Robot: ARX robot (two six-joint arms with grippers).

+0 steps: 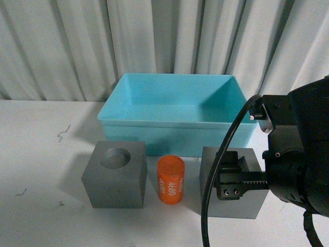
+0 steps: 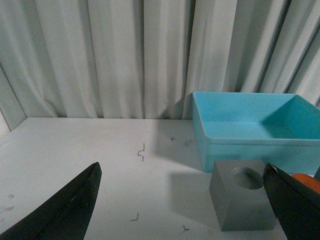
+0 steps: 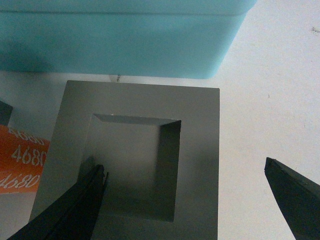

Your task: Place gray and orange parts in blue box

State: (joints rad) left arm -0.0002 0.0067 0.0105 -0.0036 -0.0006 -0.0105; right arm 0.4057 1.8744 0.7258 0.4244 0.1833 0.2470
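The blue box (image 1: 175, 135) stands at the back of the table. In front of it, in a row, are a gray cube with a round recess (image 1: 115, 177), an orange cylinder printed "4680" (image 1: 170, 180) and a gray cube with a square recess (image 1: 241, 203), partly hidden by my right arm. My right gripper (image 3: 185, 165) is open, low down at the square-recess cube (image 3: 200, 150): one finger in front of it in the wrist view, the other beyond its edge, above the table. My left gripper (image 2: 181, 166) is open and holds nothing. In its view the round-recess cube (image 2: 240, 200) lies ahead by one finger, with the box (image 2: 250, 145) behind it.
A white table (image 1: 41, 154) carries a few small dark marks (image 1: 62, 133). A pale curtain (image 1: 61, 46) closes off the back. A black cable (image 1: 213, 175) loops down in front of the square-recess cube. In the right wrist view the cylinder (image 3: 22, 165) lies beside the cube.
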